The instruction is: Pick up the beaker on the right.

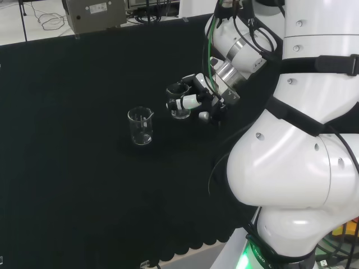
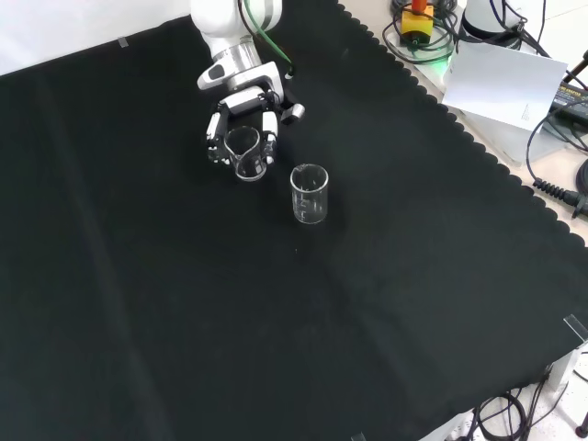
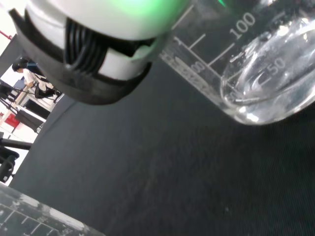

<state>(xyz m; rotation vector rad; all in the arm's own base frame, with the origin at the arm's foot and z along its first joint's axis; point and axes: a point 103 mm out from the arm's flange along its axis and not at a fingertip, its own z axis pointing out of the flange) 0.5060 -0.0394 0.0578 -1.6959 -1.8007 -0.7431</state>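
Note:
Two clear glass beakers stand out on the black cloth. The hand (image 1: 190,101) has its fingers curled round the right-hand beaker (image 1: 178,101) in the head view. In the front view the same held beaker (image 2: 246,154) sits under the hand (image 2: 246,108), up and to the left of the other one. The free beaker (image 1: 140,126) (image 2: 310,194) stands upright on its own, a short way from the hand. In the wrist view the held beaker (image 3: 261,73) is close and tilted, with printed scale marks, beside a finger (image 3: 93,59). I cannot tell whether its base touches the cloth.
A grey box (image 1: 95,14) stands at the far edge of the bench in the head view. White paper (image 2: 501,83) and cables (image 2: 551,147) lie past the cloth's scalloped edge at the front view's upper right. The free beaker's side (image 3: 29,216) shows in the wrist view.

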